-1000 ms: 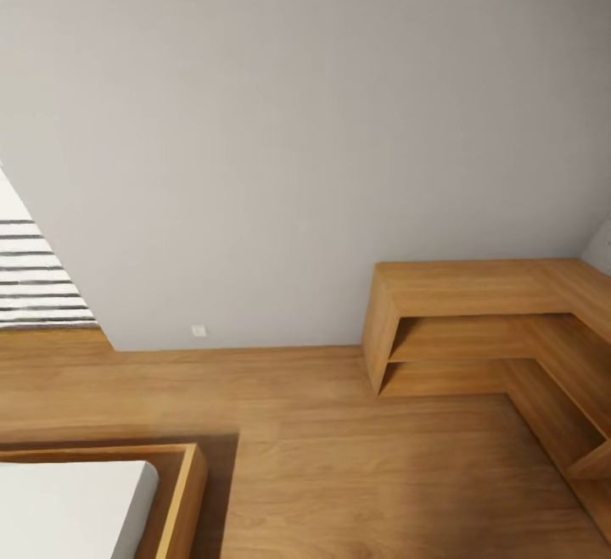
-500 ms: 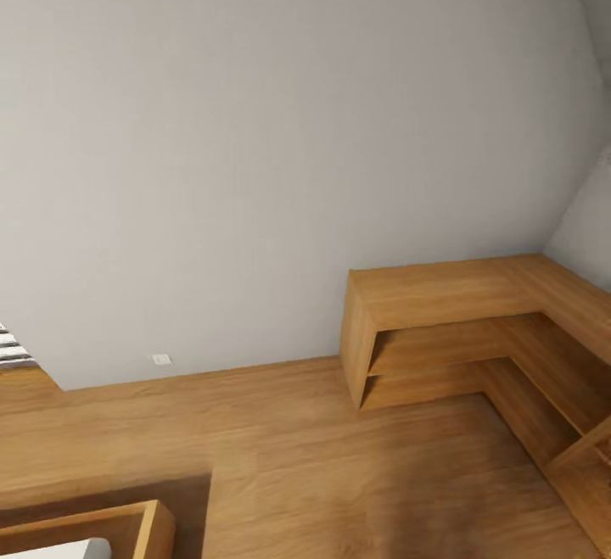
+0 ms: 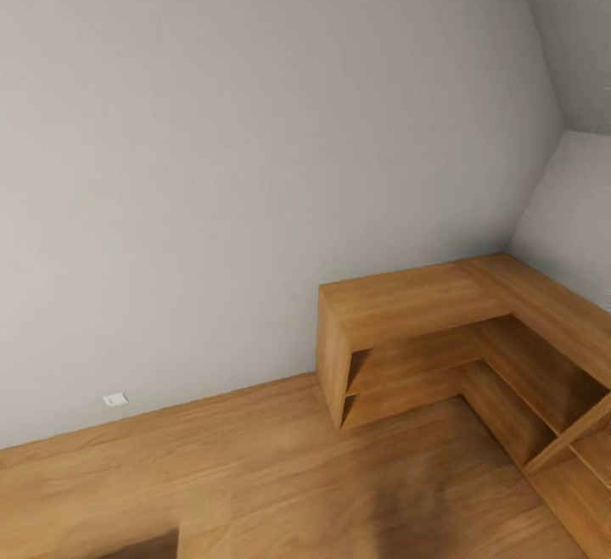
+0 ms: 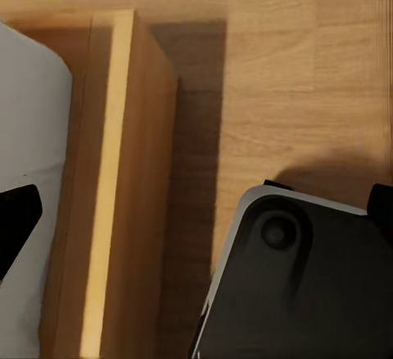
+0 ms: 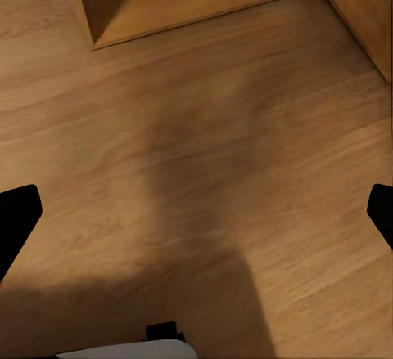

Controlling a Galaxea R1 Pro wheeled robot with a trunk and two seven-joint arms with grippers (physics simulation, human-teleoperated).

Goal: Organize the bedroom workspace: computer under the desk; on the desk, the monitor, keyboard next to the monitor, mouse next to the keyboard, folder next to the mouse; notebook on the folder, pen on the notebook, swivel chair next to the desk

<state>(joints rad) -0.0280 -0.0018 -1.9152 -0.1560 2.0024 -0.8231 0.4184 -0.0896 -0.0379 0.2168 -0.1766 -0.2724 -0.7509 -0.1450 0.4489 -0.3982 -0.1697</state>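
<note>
I am on the move through a room with a wood floor. In the left wrist view my left gripper (image 4: 196, 212) is open, its dark fingertips (image 4: 16, 220) wide apart over a wooden bed frame (image 4: 123, 179) and the robot's black base (image 4: 303, 285). The right wrist view has my right gripper (image 5: 196, 212) open above bare floor (image 5: 205, 138), nothing between its fingers.
A low L-shaped wooden shelf unit (image 3: 407, 296) fills the corner at the right of the head view, against the grey wall (image 3: 255, 160). Its lower edge (image 5: 188, 15) appears in the right wrist view. A white mattress (image 4: 29, 171) lies in the bed frame. A small wall socket (image 3: 114, 399) sits near the floor.
The head camera has swung right: the bed and striped window have slid out on the left, and the shelf unit has shifted left, showing more of the corner.
</note>
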